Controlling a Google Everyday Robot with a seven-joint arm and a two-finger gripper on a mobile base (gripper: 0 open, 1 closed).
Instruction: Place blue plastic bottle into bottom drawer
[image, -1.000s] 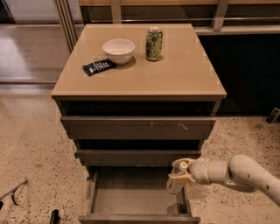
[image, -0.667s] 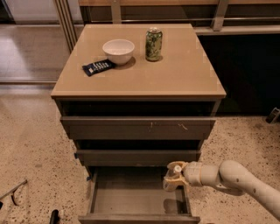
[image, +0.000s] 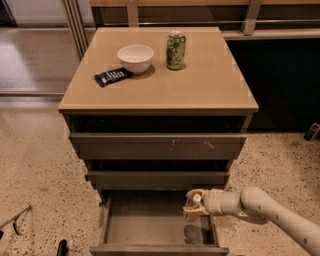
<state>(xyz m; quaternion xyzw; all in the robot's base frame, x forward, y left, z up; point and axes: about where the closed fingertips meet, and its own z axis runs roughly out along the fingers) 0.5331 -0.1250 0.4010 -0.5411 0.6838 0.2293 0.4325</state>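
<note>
My gripper (image: 194, 204) reaches in from the right over the right part of the open bottom drawer (image: 150, 224). It is shut on the blue plastic bottle (image: 193, 231) near its white cap. The clear body hangs down inside the drawer and shows only faintly against the drawer floor. I cannot tell whether the bottle's base touches the floor. The drawer is pulled out at the foot of the cabinet, below the two other drawers.
On the cabinet top (image: 210, 90) stand a white bowl (image: 135, 57), a green patterned can (image: 175, 50) and a dark flat packet (image: 113, 76). The middle drawer (image: 157, 179) and the top drawer (image: 157, 146) stick out slightly. A speckled floor surrounds the cabinet.
My gripper has moved left with the bottle, from beside the drawer's right wall to over the drawer's inside. Nothing on the cabinet top has moved.
</note>
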